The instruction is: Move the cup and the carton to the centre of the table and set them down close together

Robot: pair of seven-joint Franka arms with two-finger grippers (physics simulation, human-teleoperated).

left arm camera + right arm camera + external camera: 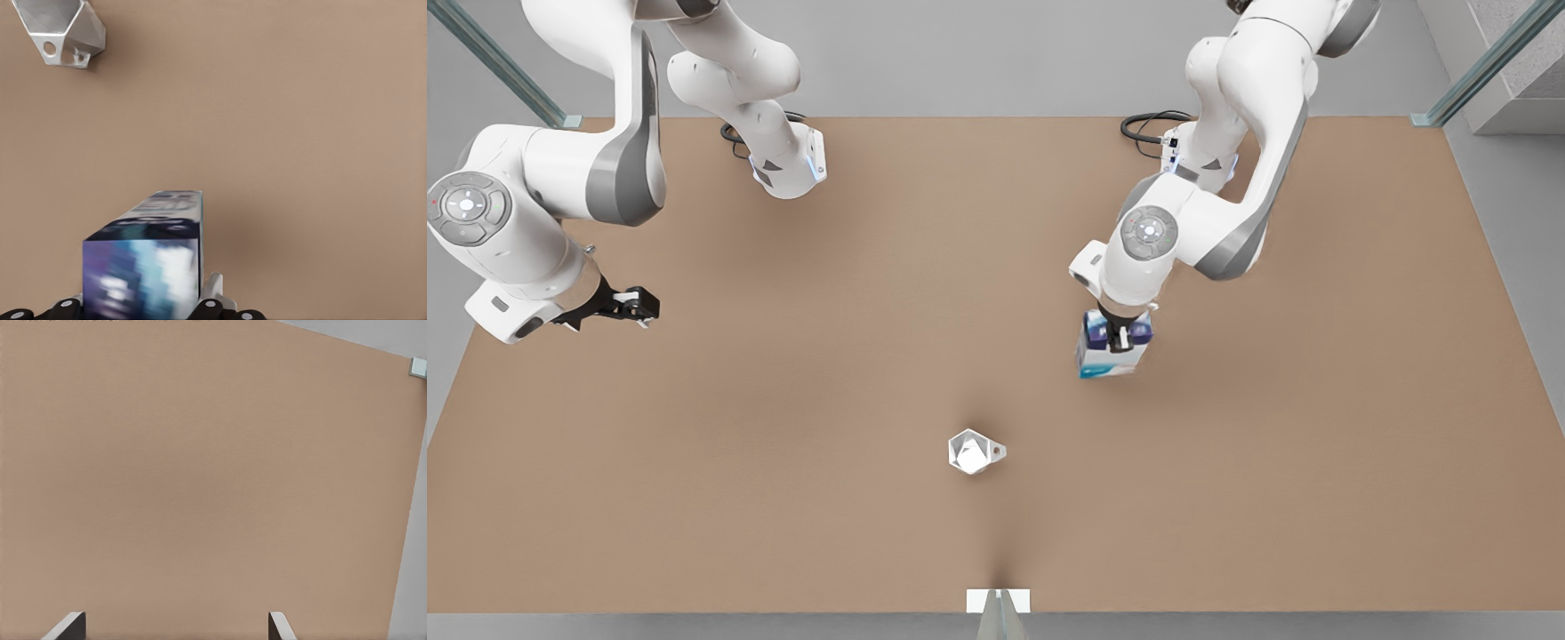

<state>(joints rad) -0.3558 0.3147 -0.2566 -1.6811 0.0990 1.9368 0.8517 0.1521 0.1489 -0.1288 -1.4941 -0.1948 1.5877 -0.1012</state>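
Observation:
The carton [1110, 357], white with a blue-purple band and a teal edge, is on the front view's right, a little right of the table's middle. My left gripper [1123, 336] is shut on its top from above. In the left wrist view the carton [143, 267] juts out from between the fingers, over the brown table [300, 133]. The pale faceted cup [974, 452] stands alone on the table [783, 400], nearer the front edge and to the left of the carton. The cup [63, 30] also appears in the left wrist view. My right gripper [633, 307] waits open at the front view's left, its fingertips [67, 628] over bare table.
Black cables [1152, 124] lie by the arm bases at the back edge. A small white marker [998, 601] sits at the middle of the front edge. Metal frame posts [1427, 118] stand at the back corners.

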